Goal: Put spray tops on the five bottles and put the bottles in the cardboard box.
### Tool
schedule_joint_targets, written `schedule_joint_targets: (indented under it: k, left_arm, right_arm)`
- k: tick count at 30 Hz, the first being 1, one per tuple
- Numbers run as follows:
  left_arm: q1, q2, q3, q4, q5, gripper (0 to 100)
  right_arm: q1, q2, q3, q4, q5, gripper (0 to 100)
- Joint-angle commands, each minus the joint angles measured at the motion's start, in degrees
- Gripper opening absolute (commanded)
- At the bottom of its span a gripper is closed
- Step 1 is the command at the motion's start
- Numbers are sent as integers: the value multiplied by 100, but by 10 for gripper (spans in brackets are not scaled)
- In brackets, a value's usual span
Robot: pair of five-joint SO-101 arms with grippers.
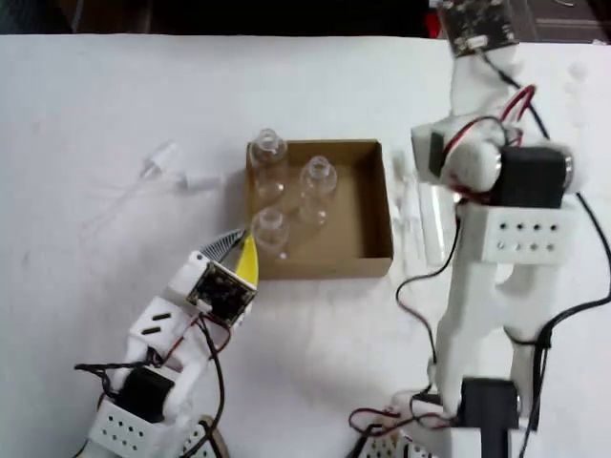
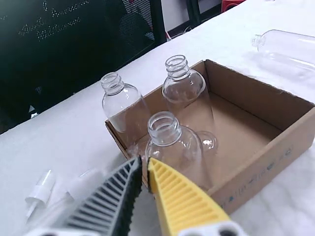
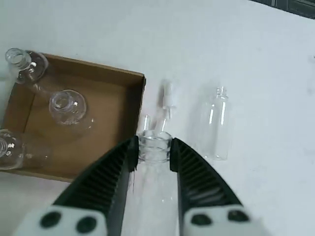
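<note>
Currently the cardboard box [image 1: 355,224] sits open near the middle of the white bench [image 1: 95,95], and three clear bottles stand upright in it, all with bare open necks. The corner bottle [image 1: 268,149] is at the far corner on the left arm's side. The middle bottle [image 1: 318,177] stands further in. The near bottle [image 1: 270,227] is against the wall closest to the left arm [image 1: 158,382].

The left pincer [image 1: 243,246] has its grey and yellow fingers pressed together with nothing between them. Its tips are just outside the box, beside the near bottle.

On the other side of the box, the right pincer [image 3: 154,145] is pinching the held bottle [image 3: 152,187] by the neck, one black finger on each side. This bottle also has an open mouth, and it is outside the box, just beside the box's wall.

A loose bottle [image 3: 216,123] lies flat on the bench near the held bottle, further from the box. A spray top [image 3: 167,98] with its thin tube lies on the bench between that bottle and the box wall. Another spray top, the far spray top [image 1: 186,176], lies on the bench on the left arm's side, near the corner bottle but apart from the box. The right arm [image 1: 506,248] stretches over the bench on its own side of the box.
</note>
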Motion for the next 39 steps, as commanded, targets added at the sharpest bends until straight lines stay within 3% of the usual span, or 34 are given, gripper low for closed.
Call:
schedule_joint_targets:
  k: [1, 10, 26, 36, 39]
  left_arm:
    - [57, -57, -18, 9, 9, 24]
    - [40, -57, -18, 9, 9, 24]
    - [48, -57, -18, 9, 9, 24]
    - [57, -57, -18, 9, 9, 24]
    - [57, -57, -18, 9, 9, 24]
  right_arm:
    - [-330, -593, 659, -435, -70, 15]
    - [-1191, -1895, 2760, -1807, -26, 15]
    - [-1182, -4620, 7130, -7020, -62, 15]
    - [-1235, -4769, 8747, -9763, -70, 15]
    - [-1305, -4760, 9363, -10826, -440, 15]
